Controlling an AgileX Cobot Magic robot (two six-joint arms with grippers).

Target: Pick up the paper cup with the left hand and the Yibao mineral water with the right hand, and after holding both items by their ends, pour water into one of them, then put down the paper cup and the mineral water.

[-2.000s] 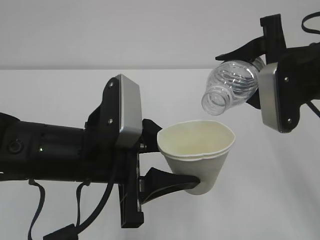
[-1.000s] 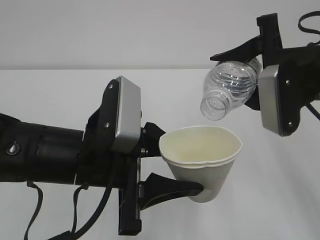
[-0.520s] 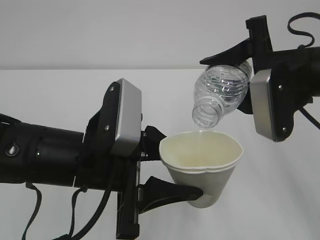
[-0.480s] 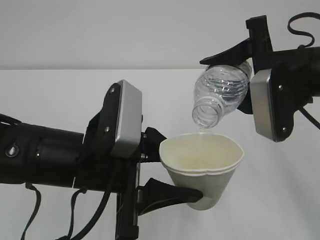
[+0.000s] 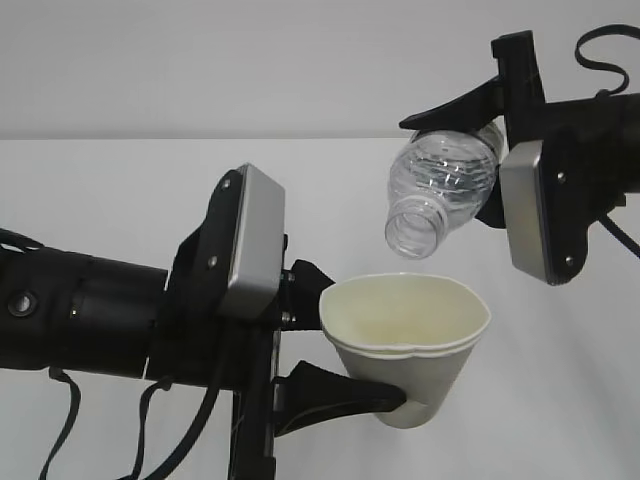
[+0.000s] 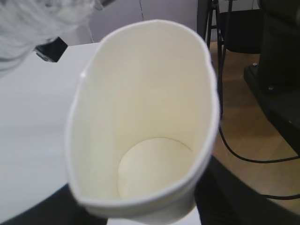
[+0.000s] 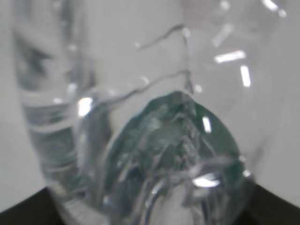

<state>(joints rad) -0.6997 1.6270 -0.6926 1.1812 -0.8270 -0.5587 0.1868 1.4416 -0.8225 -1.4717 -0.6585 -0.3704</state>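
My left gripper point(image 5: 345, 345) is shut on the white paper cup point(image 5: 408, 345), held upright and raised above the table, one finger behind it and one low on its front. In the left wrist view the paper cup point(image 6: 145, 140) fills the frame, squeezed to an oval, its pale inside looking dry. My right gripper point(image 5: 490, 165) is shut on the clear Yibao mineral water bottle point(image 5: 440, 190), tilted with its uncapped mouth pointing down-left just above the cup's rim. The bottle point(image 7: 140, 122) fills the right wrist view, blurred. No stream of water shows.
A white table point(image 5: 560, 380) runs under both arms, with a plain grey wall point(image 5: 250, 60) behind. In the left wrist view, a wooden floor with a black cable point(image 6: 243, 154) and dark equipment point(image 6: 281, 70) lie beyond the table edge.
The right gripper swung the bottle left and tipped it steeper over the cup, then held still. The left gripper lowered the cup slightly.
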